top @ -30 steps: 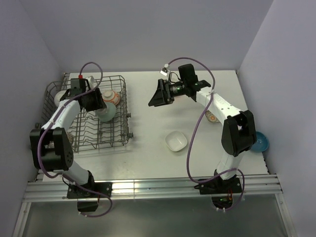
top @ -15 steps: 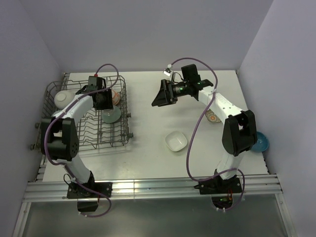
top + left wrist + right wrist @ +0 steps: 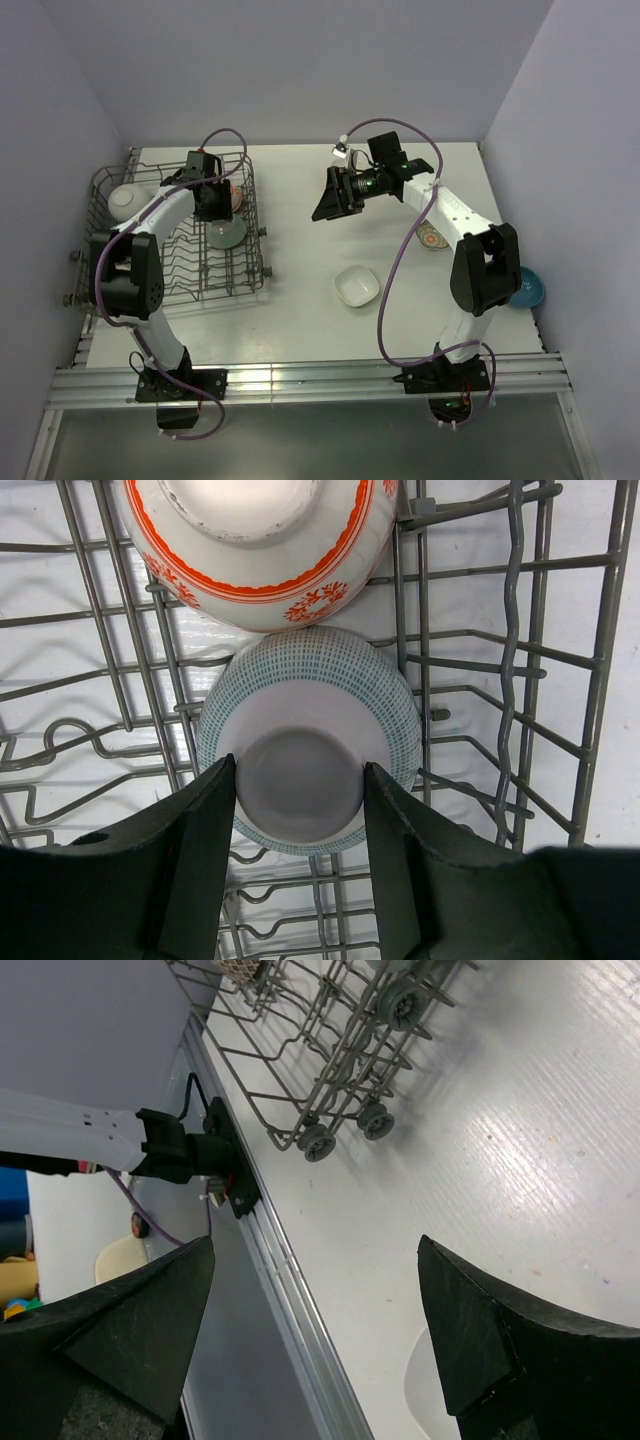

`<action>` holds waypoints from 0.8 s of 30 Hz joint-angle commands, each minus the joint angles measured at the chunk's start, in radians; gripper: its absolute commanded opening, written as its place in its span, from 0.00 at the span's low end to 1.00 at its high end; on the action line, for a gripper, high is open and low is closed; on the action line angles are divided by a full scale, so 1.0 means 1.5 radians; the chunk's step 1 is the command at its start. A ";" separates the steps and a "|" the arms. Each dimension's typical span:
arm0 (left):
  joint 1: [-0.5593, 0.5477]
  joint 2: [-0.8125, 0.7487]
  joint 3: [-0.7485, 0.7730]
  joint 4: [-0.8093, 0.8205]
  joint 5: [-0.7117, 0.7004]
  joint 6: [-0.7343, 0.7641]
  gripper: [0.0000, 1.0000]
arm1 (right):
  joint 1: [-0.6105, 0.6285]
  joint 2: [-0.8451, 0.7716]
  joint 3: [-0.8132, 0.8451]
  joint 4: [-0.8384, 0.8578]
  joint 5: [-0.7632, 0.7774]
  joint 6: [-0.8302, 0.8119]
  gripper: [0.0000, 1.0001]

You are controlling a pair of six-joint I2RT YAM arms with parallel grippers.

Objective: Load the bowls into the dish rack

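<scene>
White ceramic, the square bowl (image 3: 357,286) sits nearest, loose on the table (image 3: 300,320). A blue bowl (image 3: 525,287) lies well to its right by the edge, and a patterned bowl (image 3: 430,238) is half hidden behind the right arm, so three are left to load, as far as I can judge. Beyond them the right gripper (image 3: 330,195) hangs above the table, jaws spread wide and empty; its likely next job is dropping onto the square bowl's rim. Across to the left, in the dish rack (image 3: 200,297), the left gripper (image 3: 298,780) stands over a blue-patterned bowl (image 3: 305,740), fingers (image 3: 190,880) still gripping either side of its foot. Placing looks done, so the fingers must open before a straight lift clear of the tines. Only the wrist camera shows that bowl inverted against the red-orange bowl (image 3: 260,550); only the overhead shows the white round bowl (image 3: 127,198) at the rack's far-left corner.
</scene>
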 commanded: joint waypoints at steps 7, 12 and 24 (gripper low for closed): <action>-0.005 -0.005 0.017 -0.008 -0.004 0.010 0.72 | -0.005 -0.028 0.002 -0.055 0.034 -0.060 0.89; -0.005 -0.025 0.040 -0.023 0.011 0.022 0.86 | -0.007 -0.050 -0.018 -0.079 0.062 -0.086 0.90; -0.001 -0.191 0.109 -0.029 0.113 0.077 0.99 | -0.072 -0.138 -0.039 -0.274 0.191 -0.278 0.90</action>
